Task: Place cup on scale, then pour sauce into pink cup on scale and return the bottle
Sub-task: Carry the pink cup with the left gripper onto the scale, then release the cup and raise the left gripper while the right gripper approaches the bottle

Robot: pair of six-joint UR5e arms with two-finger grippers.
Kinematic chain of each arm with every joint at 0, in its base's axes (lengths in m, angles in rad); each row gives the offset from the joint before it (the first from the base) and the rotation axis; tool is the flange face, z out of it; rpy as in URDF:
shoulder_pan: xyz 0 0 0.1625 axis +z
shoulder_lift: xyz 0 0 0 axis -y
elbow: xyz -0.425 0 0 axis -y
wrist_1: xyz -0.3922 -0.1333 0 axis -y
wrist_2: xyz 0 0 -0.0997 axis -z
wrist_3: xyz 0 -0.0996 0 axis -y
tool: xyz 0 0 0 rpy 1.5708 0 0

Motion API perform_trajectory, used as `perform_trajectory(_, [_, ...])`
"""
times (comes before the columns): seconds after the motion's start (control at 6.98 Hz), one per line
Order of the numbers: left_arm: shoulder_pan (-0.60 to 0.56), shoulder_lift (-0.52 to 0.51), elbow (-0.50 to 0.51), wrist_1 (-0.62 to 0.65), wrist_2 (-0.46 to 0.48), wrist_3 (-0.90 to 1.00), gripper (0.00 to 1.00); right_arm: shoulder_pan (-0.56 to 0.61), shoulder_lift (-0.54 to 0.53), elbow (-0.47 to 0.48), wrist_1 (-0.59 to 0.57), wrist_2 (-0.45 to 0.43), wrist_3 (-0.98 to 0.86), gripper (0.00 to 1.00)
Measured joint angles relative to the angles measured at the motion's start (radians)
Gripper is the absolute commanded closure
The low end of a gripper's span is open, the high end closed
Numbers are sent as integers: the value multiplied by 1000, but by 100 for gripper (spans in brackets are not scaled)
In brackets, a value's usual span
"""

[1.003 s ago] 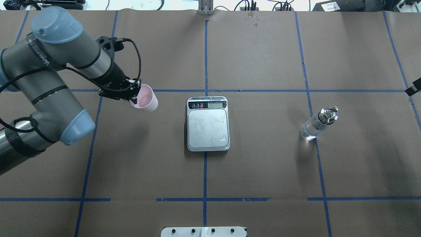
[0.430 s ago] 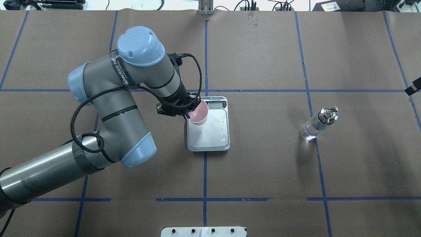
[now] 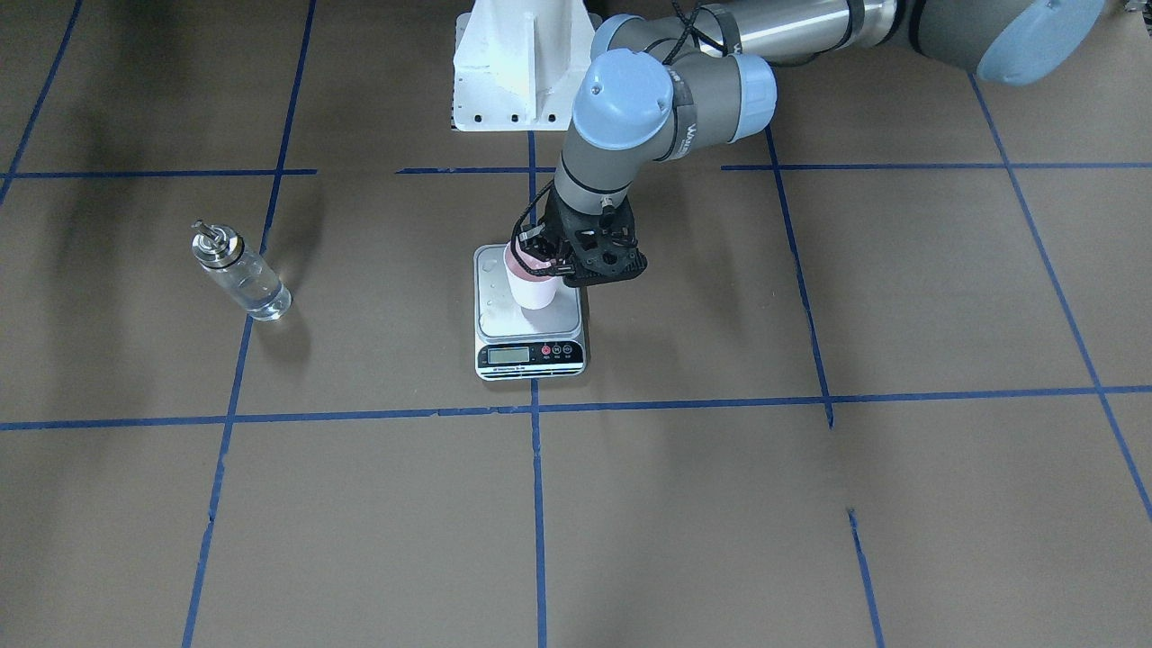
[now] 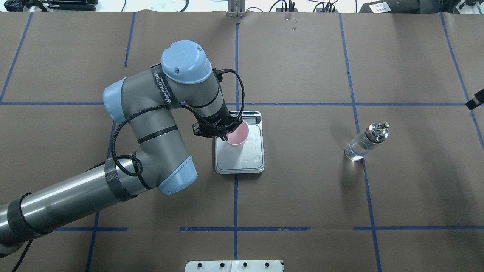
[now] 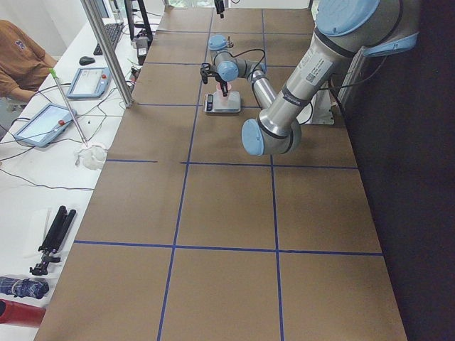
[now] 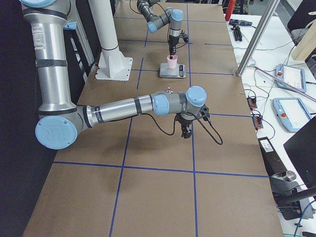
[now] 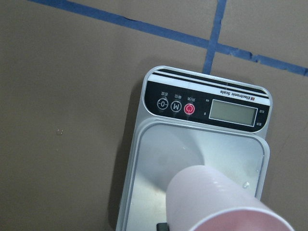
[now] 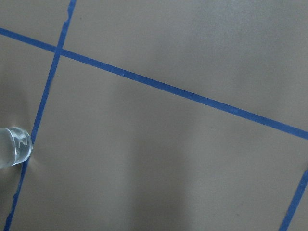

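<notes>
The left pincer [image 4: 227,133] pinches the plain round rim of the small, smooth, pale pink cup [image 4: 239,138], holding it upright with its tapered wall narrowing downward. Directly beneath the pincer lies the flat square scale [image 4: 249,156]. The cup is over its silver metal platform, which carries a few drops, and the black strip with LCD and round buttons, one red, sits just beyond. Whether the cup's base touches the platform cannot be told. Well apart from this pincer, out on the robot's right, the clear glass bottle [image 4: 365,142] with silver collar and spout stands on the brown, blue-taped worktop [image 4: 302,189]. The right pincer [image 6: 186,129] hangs above bare worktop; it is empty, but whether it is open or closed cannot be told.
</notes>
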Motion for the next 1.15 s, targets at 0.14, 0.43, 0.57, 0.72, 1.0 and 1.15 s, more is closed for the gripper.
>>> perform_trajectory(0.14, [1, -11, 16, -1, 1, 0, 94, 0, 0, 1, 0, 0, 0, 0])
perform_trajectory(0.43, [8, -16, 25, -4, 0, 0, 61, 0, 0, 1, 0, 0, -1, 0])
perform_trajectory(0.57, [13, -16, 25, -7, -1, 0, 57, 0, 1, 1, 0, 0, -2, 0])
perform_trajectory(0.72, [14, -15, 13, -10, -2, 1, 49, 0, 2, 3, 0, 0, -1, 0])
perform_trajectory(1.0, [2, 1, -96, -11, -7, 0, 46, -28, 6, 15, 21, 0, 3, 0])
perform_trajectory(1.15, [-22, 19, -163, -10, -9, 0, 46, -51, 2, 19, 80, 1, 27, 0])
